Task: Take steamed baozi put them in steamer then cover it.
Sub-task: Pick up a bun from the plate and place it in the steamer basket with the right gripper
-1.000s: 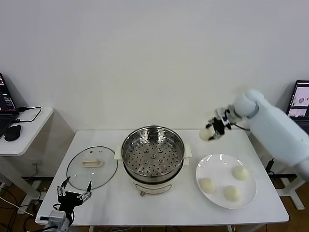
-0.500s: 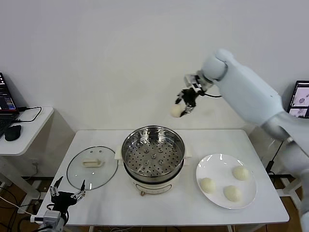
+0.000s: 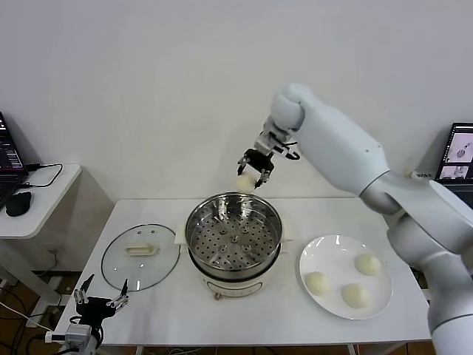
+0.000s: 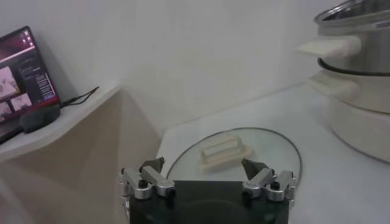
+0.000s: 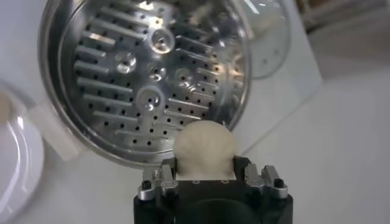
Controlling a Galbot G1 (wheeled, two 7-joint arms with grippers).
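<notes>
My right gripper (image 3: 248, 177) is shut on one cream-white baozi (image 3: 244, 183) and hangs above the far rim of the steamer (image 3: 233, 238). In the right wrist view that baozi (image 5: 205, 148) sits between the fingers, over the edge of the steamer's perforated tray (image 5: 146, 73), which holds nothing. Three more baozi (image 3: 367, 264) lie on the white plate (image 3: 331, 250) to the right of the steamer. The glass cover (image 3: 140, 257) lies flat on the table to the left of it. My left gripper (image 3: 98, 301) is open and parked low at the table's front left corner, facing the cover (image 4: 234, 152).
A side table (image 3: 37, 196) with a laptop and mouse stands to the far left. Another screen (image 3: 458, 151) shows at the far right edge. The white wall runs close behind the table.
My right arm has swung left from above the plate's side to over the steamer's far rim, carrying the baozi. The left gripper has dropped slightly lower at the front corner.
</notes>
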